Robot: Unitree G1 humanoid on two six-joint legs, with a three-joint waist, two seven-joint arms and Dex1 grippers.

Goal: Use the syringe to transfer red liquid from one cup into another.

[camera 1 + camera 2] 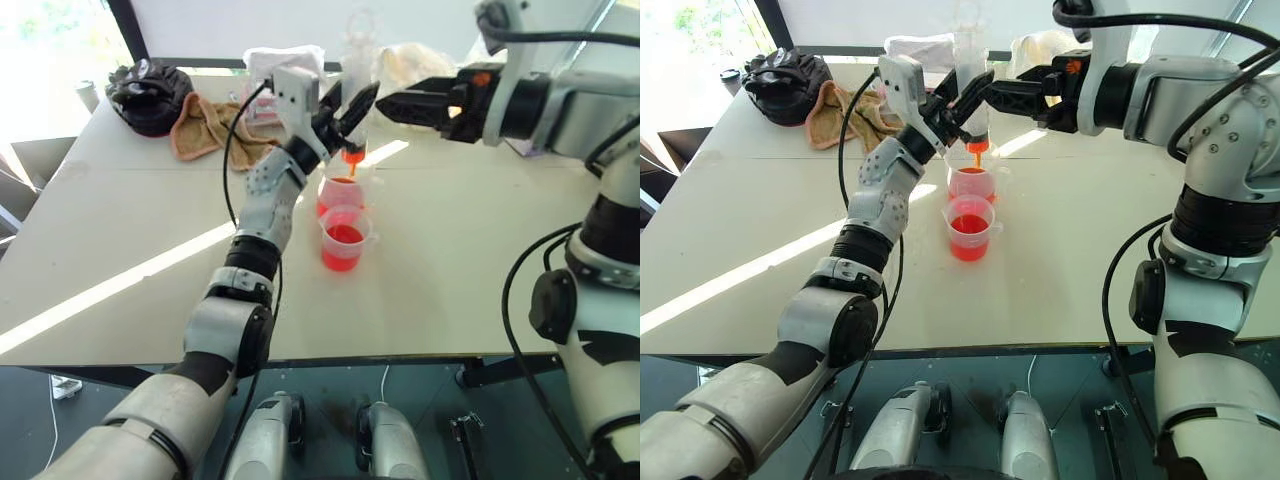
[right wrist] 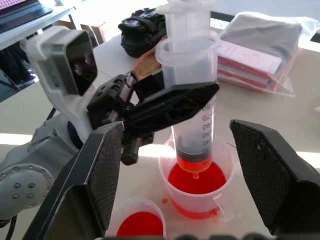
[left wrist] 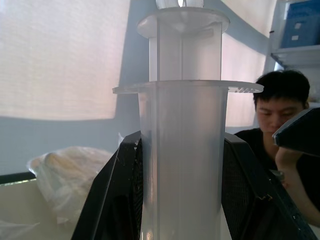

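Holding large clear plastic syringe (image 2: 192, 100) upright in clenched left gripper (image 2: 165, 107) above far translucent cup (image 2: 197, 187) on beige table (image 1: 450, 260); right gripper (image 1: 385, 102) spread wide beside it.

Left arm stretched forward, its left gripper (image 2: 165, 102) clamped tight around the syringe (image 2: 192, 100) barrel held upright, while the right gripper (image 2: 175, 175) hangs alongside, jaws spread wide apart.

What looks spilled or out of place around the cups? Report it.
Little stands out. A small red spot lies on the table beside the far cup, likely a stray drip. The syringe, gripped by the left gripper, hangs upright with its tip over that cup; both cups stand upright.
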